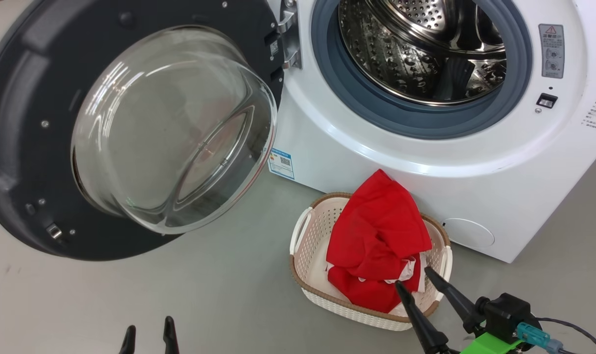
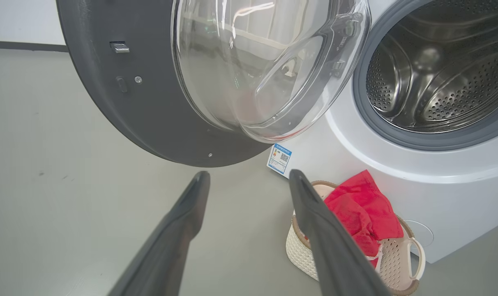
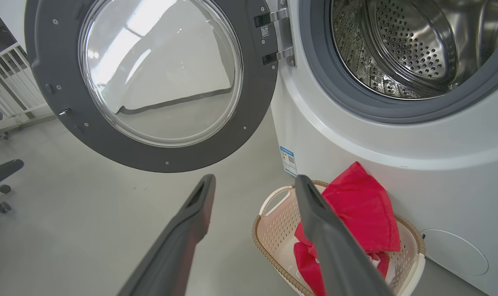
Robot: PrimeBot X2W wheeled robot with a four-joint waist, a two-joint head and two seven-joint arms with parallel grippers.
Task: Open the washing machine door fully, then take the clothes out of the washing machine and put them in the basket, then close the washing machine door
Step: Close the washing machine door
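Note:
The white washing machine fills the upper right, its steel drum bare inside. The washing machine door hangs swung wide to the left, its glass bowl bulging toward me. Red clothes with white trim lie heaped in the cream basket on the floor before the machine. My right gripper is open, its tips over the basket's near right rim, holding nothing. My left gripper stands open and empty at the bottom left, well away from the basket. The door, clothes and basket appear in both wrist views.
Grey floor stretches bare left of the basket, under the door. A blue label and a round white cap sit low on the machine's front. A white railing and a chair base stand far off.

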